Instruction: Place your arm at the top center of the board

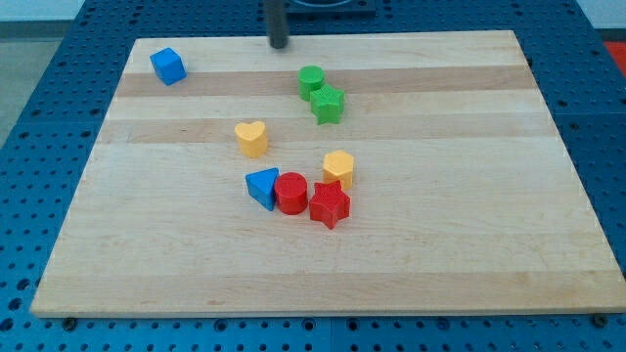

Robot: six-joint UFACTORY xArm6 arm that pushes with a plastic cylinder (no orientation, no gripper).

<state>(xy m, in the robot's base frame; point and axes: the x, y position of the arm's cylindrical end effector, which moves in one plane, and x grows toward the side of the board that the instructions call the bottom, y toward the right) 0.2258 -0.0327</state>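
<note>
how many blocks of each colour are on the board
blue: 2, the blue cube and the blue triangle
green: 2, the green cylinder and the green star
yellow: 2, the yellow heart and the yellow hexagon
red: 2, the red cylinder and the red star
total: 8

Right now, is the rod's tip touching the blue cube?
No, my tip sits at the board's top edge near the middle, well to the view's right of the blue cube, with bare wood between them.
</note>
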